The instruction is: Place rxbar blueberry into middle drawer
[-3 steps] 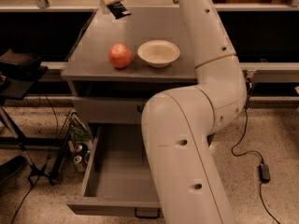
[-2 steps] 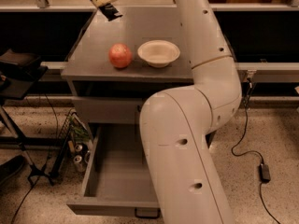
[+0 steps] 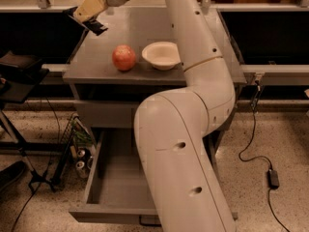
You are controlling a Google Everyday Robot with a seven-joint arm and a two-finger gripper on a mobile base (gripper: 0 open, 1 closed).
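Gripper: the gripper (image 3: 86,13) is seen high at the far left, over the left rear corner of the worktop (image 3: 131,30), closed on the bar (image 3: 92,25).
Bar: the dark wrapper is held at a tilt below the fingers, clear of the worktop and well apart from the drawer (image 3: 108,212).
Drawer: it is pulled out at the bottom of the cabinet, and nothing is seen in the part of the tray that shows; the right part is hidden by the arm (image 3: 178,168).
Done: the bar has been grasped and lifted, and the drawer stands open to receive it.
Left: the bar is judged to need carrying forward and down over the tray, then lowering and releasing; none of that is shown.
Progress: the task is judged to be about halfway, with pickup complete and placement not begun.
Count, bars: one.
Count, drawers open: one, with one shut front (image 3: 104,114) above it.
Count, fruit: one red-orange fruit (image 3: 124,57) on the worktop.
Count, bowls: one pale bowl (image 3: 161,55), just beside the fruit.
Count, arms and grippers: one of each.
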